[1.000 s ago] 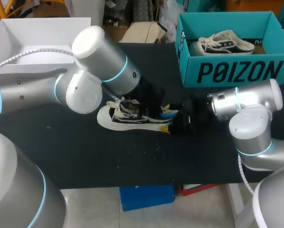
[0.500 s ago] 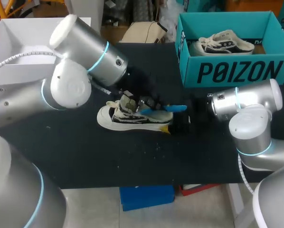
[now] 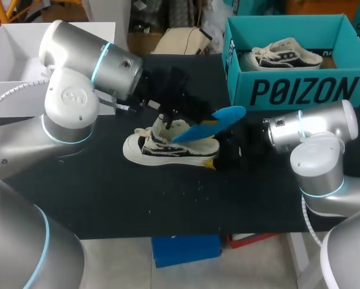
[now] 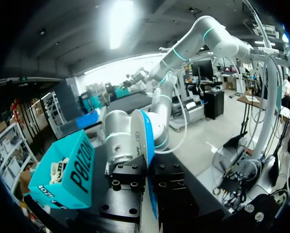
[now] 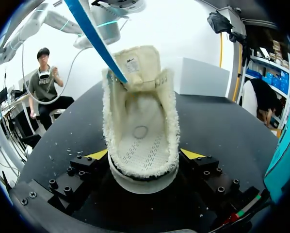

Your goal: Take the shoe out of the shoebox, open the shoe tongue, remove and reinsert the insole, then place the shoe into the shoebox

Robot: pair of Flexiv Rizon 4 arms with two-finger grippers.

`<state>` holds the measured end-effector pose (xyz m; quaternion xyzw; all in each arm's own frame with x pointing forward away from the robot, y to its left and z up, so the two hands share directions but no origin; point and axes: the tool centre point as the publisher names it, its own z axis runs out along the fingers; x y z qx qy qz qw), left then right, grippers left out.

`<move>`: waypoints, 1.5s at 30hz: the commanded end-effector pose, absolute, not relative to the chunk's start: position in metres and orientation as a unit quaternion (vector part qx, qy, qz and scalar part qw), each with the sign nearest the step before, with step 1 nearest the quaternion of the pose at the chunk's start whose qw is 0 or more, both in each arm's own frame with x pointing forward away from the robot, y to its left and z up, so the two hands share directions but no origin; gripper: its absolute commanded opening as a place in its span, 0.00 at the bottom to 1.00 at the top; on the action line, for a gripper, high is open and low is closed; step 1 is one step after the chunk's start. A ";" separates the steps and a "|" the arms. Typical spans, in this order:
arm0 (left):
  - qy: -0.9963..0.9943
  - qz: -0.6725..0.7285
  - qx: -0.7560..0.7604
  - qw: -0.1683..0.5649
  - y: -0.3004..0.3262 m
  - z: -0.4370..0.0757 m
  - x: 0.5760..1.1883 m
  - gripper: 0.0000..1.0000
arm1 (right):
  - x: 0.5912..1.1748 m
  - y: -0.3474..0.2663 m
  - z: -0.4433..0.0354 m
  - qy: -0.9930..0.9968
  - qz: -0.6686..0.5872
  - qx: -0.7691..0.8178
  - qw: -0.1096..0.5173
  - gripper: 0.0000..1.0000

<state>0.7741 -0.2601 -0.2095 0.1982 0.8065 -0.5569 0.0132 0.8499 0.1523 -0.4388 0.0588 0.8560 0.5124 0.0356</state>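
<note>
A cream and black shoe [image 3: 162, 147] stands upright on the black table [image 3: 108, 198], tongue pulled open. My right gripper [image 3: 222, 153] is shut on its heel; the right wrist view shows the fleecy inside of the shoe [image 5: 141, 131] between the yellow fingertips [image 5: 97, 154]. My left gripper [image 3: 179, 114] hangs above the shoe, shut on the blue insole [image 3: 211, 122]. The insole slants upward, its lower end still at the shoe's mouth [image 5: 120, 76]. In the left wrist view the insole [image 4: 144, 143] stands edge-on between the fingers.
The teal shoebox [image 3: 288, 90] stands at the back right with a second shoe [image 3: 285, 54] inside; it also shows in the left wrist view [image 4: 67, 170]. A white box [image 3: 23, 48] sits at the back left. Bare table lies in front of the shoe.
My left arm has swung back and up, drawing the blue insole out of the shoe until it slants in the air. The right gripper and the shoe have stayed put.
</note>
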 end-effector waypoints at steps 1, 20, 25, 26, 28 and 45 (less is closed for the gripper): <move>0.808 -0.554 0.200 0.012 -0.261 -0.208 0.776 0.00 | 0.851 0.153 -0.440 0.856 0.512 0.060 0.035 0.00; 0.677 -0.720 0.094 -0.119 -0.248 -0.129 0.742 0.00 | 0.851 0.153 -0.440 0.856 0.512 0.060 0.035 0.00; 0.625 -0.759 0.053 -0.174 -0.246 -0.096 0.729 0.00 | 0.851 0.153 -0.440 0.856 0.512 0.060 0.035 0.00; 0.611 -0.769 0.040 -0.185 -0.246 -0.090 0.727 0.00 | 0.851 0.153 -0.440 0.856 0.512 0.060 0.035 0.00; 0.598 -0.777 0.034 -0.192 -0.246 -0.079 0.722 0.00 | 0.851 0.153 -0.440 0.856 0.512 0.060 0.035 0.00; 0.551 -0.811 0.035 -0.195 -0.237 0.003 0.691 0.00 | 0.851 0.153 -0.440 0.856 0.512 0.060 0.035 0.00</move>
